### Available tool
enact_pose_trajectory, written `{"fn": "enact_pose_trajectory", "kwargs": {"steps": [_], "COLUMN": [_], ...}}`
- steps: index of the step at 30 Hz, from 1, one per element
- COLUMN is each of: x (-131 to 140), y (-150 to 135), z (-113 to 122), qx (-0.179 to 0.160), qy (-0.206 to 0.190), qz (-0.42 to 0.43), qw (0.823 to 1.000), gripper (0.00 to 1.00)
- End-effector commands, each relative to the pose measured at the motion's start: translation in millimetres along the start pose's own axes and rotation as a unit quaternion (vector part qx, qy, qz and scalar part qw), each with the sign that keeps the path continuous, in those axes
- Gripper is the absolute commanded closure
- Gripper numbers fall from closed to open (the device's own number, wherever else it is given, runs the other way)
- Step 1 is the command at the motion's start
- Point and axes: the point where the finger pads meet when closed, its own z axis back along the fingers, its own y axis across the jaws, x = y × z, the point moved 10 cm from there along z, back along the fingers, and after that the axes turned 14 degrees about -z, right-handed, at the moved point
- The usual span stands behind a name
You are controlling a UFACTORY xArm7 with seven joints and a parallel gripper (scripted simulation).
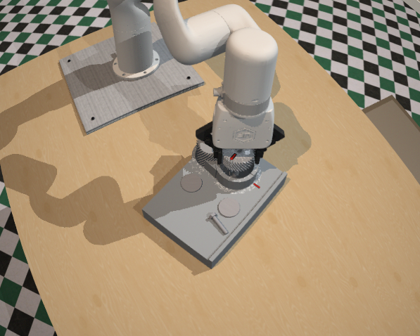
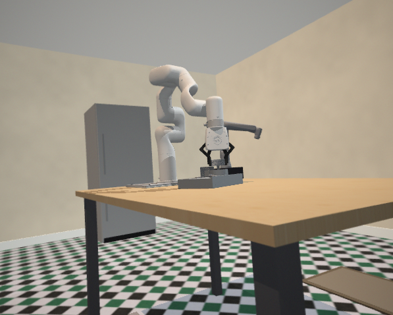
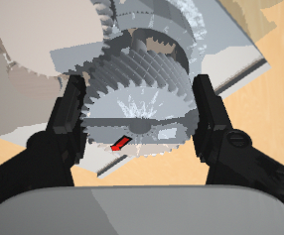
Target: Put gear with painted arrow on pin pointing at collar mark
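Observation:
My gripper is shut on the grey toothed gear and holds it over the collar on the grey timing case. It also shows in the side view. The gear's red arrow lies on its top face; in the overhead view the arrow points toward the lower left. The red mark sits on the collar's rim at the lower right. The pin is hidden under the gear. A second gear stands on the case just left of the held one.
The case carries two flat round bosses and a loose-looking bolt near its front. The arm's grey base plate lies at the table's back. A grey cabinet stands behind the table.

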Motion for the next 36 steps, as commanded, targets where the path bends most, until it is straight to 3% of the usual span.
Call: {"fn": "enact_pose_trajectory", "kwargs": {"steps": [1, 17, 18, 36], "x": [0.8, 0.8, 0.8, 0.8], "y": [0.9, 0.9, 0.9, 0.9], "z": [1.5, 1.4, 1.4, 1.4], "qx": [0.002, 0.002, 0.002, 0.002], "qy": [-0.002, -0.002, -0.002, -0.002], "qz": [0.0, 0.0, 0.0, 0.0], "qw": [1.0, 1.0, 1.0, 1.0], "gripper": [1.0, 1.0, 0.0, 0.0]}}
